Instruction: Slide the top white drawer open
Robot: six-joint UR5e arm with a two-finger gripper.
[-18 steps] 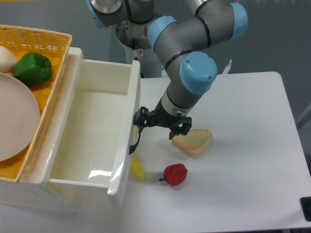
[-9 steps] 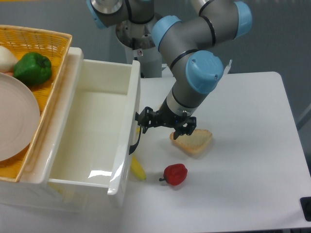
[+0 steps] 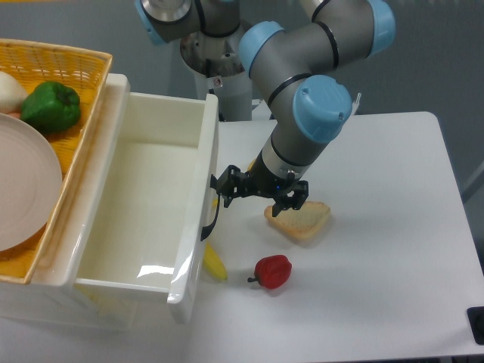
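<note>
Gripper (image 3: 259,195) fingers look spread apart, holding nothing, just right of the top white drawer (image 3: 144,204) and beside its black handle (image 3: 211,215). That drawer sits at left, pulled well out, its deep tray bare inside. A bread slice (image 3: 299,220) lies under the gripper's right side, a red pepper (image 3: 273,271) nearer, a yellow item (image 3: 214,262) by the drawer front. Risks as I judge them: snagging the handle, or dragging the bread.

White bench (image 3: 386,227) bearing a bread slice (image 3: 301,219), a red pepper (image 3: 273,271) and a yellow item (image 3: 214,262) beside the cabinet.
</note>
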